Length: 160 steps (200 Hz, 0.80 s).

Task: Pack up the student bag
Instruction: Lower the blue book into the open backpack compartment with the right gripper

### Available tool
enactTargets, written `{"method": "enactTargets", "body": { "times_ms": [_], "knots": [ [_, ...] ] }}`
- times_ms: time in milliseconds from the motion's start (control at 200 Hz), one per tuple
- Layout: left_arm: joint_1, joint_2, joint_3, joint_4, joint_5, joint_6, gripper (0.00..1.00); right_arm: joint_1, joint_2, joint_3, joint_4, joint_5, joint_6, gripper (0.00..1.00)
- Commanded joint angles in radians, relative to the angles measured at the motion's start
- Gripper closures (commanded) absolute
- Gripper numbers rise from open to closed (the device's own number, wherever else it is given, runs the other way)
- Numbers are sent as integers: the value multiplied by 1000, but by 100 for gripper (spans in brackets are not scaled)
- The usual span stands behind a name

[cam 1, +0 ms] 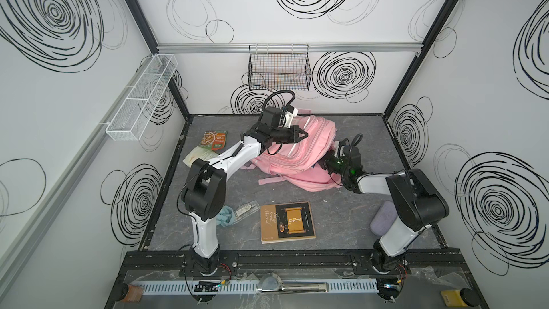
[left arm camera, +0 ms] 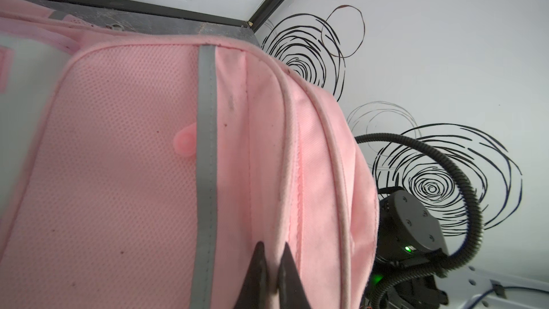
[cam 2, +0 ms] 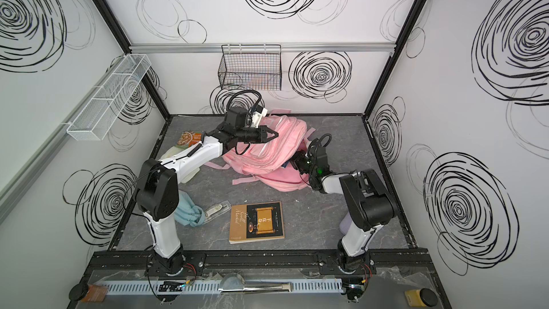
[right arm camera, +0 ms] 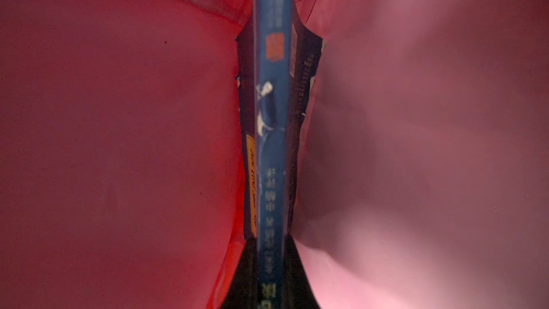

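While both top views hide the right tool [right arm camera: 271, 251] in the mouth of the student bag [cam 1: 300, 156], the right wrist view looks inside it: the tool is clamped on a thin blue book [right arm camera: 271, 114], seen edge on, between walls of reddish-pink lining. Only the left wrist view shows the left tool [left arm camera: 273, 248] closed narrow, pinching a pale piped seam of the bag, beside a grey stripe [left arm camera: 205, 159] and a pink mesh panel [left arm camera: 118, 159]. The bag lies slumped at the back middle of the grey counter [cam 1: 341, 227], big and soft pink, its straps trailing toward the front. Loose on the counter are a brown book [cam 1: 287, 222] near the front, a snack packet [cam 1: 214, 141] at the left rear, and a lilac case [cam 1: 382, 218] by the right arm.
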Motion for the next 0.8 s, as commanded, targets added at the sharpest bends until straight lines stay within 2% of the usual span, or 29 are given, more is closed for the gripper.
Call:
{"method": "enactTargets", "body": {
  "times_ms": [0, 195, 250, 360, 480, 560, 795],
  "knots": [
    [-11, -76, 1, 189, 74, -24, 100, 16, 43, 65, 117, 37, 35, 100],
    [-14, -73, -9, 197, 74, -26, 100, 31, 186, 168, 112, 61, 49, 100],
    [-11, -70, -10, 200, 76, -27, 100, 32, 229, 189, 119, 49, 56, 92],
    [-9, -64, -18, 212, 73, -33, 100, 15, 270, 208, 81, 12, 47, 69],
    [-5, -50, -25, 227, 70, -49, 100, -16, 165, 170, -150, 119, -75, 44],
    [-4, -45, -26, 228, 62, -47, 100, -36, 65, 145, -285, 188, -162, 32],
    [0, -16, -14, 193, -22, -18, 100, -100, -142, 38, -429, 145, -290, 29]
  ]
}}
